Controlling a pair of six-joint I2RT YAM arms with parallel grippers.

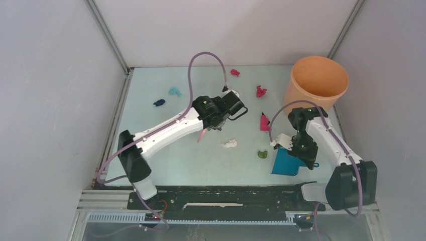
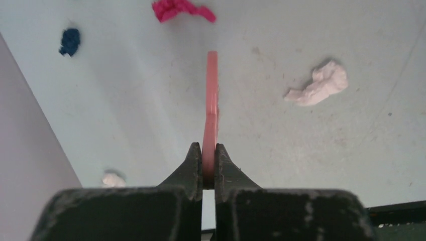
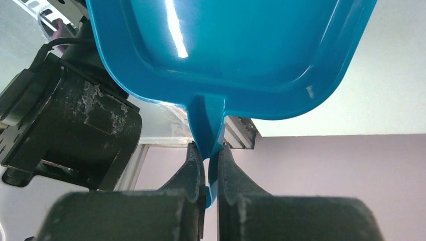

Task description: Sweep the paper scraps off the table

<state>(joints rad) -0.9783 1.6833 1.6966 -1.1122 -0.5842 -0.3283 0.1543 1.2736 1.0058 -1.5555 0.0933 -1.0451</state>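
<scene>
My left gripper (image 1: pixel 212 124) is shut on the pink hand brush (image 1: pixel 202 134), held well above the pale green table (image 1: pixel 201 168); in the left wrist view the fingers (image 2: pixel 193 163) clamp the brush (image 2: pixel 211 100). My right gripper (image 1: pixel 306 156) is shut on the handle of the blue dustpan (image 1: pixel 285 161), also seen in the right wrist view (image 3: pixel 231 45). Paper scraps lie loose: white (image 1: pixel 229 144), olive green (image 1: pixel 262 154), magenta (image 1: pixel 264 122), (image 1: pixel 261 91), (image 1: pixel 234 72), teal (image 1: pixel 175 91), navy (image 1: pixel 158 102). The left wrist view shows white (image 2: pixel 319 84), magenta (image 2: pixel 181 9) and navy (image 2: pixel 70 41) wads.
An orange bucket (image 1: pixel 316 83) stands at the back right corner of the table. Grey walls close in the left, back and right sides. A black rail (image 1: pixel 221 197) runs along the near edge between the arm bases.
</scene>
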